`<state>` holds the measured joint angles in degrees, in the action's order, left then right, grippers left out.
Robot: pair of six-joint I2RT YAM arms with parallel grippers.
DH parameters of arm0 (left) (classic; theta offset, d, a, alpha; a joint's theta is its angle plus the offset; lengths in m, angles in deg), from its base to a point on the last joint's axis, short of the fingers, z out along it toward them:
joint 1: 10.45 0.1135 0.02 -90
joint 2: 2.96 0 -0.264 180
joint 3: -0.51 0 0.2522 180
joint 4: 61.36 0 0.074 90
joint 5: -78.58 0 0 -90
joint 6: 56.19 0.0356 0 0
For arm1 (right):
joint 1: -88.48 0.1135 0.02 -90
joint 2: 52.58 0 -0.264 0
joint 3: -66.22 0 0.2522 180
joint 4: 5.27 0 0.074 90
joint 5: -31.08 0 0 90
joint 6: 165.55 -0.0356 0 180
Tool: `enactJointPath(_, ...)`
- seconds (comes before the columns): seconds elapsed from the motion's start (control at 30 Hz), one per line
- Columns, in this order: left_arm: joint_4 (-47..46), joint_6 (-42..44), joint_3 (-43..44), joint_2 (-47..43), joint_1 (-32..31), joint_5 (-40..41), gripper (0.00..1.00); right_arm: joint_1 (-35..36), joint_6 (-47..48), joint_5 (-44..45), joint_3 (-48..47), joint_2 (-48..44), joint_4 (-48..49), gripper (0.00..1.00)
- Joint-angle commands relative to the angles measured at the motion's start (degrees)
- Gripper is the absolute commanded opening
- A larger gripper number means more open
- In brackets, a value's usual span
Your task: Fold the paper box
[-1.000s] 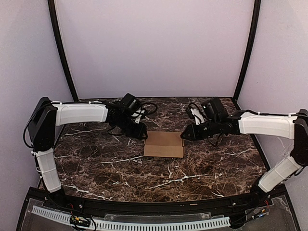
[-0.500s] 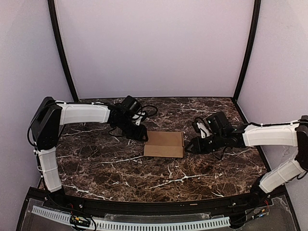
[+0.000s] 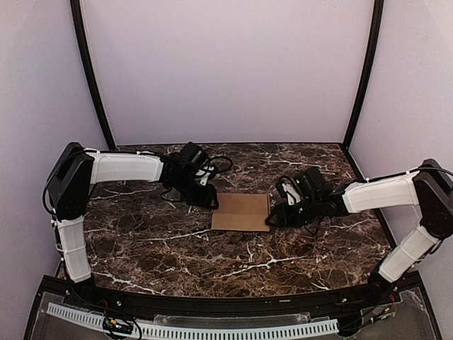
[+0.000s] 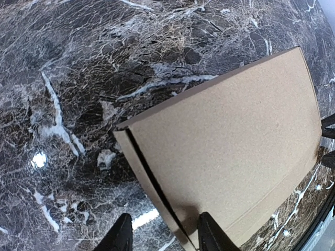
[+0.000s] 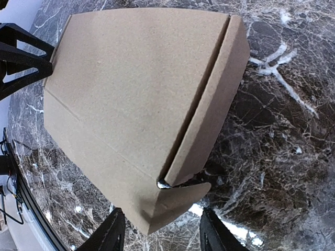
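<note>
paper box (image 3: 241, 212) flat on marble bench (image 3: 177, 255), mid-bench between arms. left tool (image 3: 212, 202) released, fingers straddling box's far-left corner. right tool (image 3: 272, 220) released, spread around near-right corner, not clamping.

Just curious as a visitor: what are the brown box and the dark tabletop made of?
The paper box looks like plain brown cardboard: matte, grainy face, creased folds. The table looks like polished dark marble with white veins and a bright glare spot; possibly a printed laminate.
</note>
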<state>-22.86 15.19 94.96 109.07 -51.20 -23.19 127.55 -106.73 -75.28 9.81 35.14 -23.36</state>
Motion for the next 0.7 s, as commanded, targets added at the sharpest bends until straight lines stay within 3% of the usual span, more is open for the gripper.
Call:
enactJointPath(0.0, -0.19, 0.20, 1.02, 0.39, -0.20, -0.80, 0.41, 0.57, 0.81, 0.61, -2.21, 2.82, 2.35, 0.48)
enactJointPath(0.3, -0.71, -0.24, 0.53, 0.82, -0.37, -1.80, 0.32, 0.57, 0.90, -0.10, -3.06, 5.73, 3.77, 0.46)
enactJointPath(0.67, -1.17, -0.79, -0.18, 0.92, -1.11, -2.02, 0.28, 0.55, 0.61, -2.17, -2.40, 6.54, 4.08, 0.32)
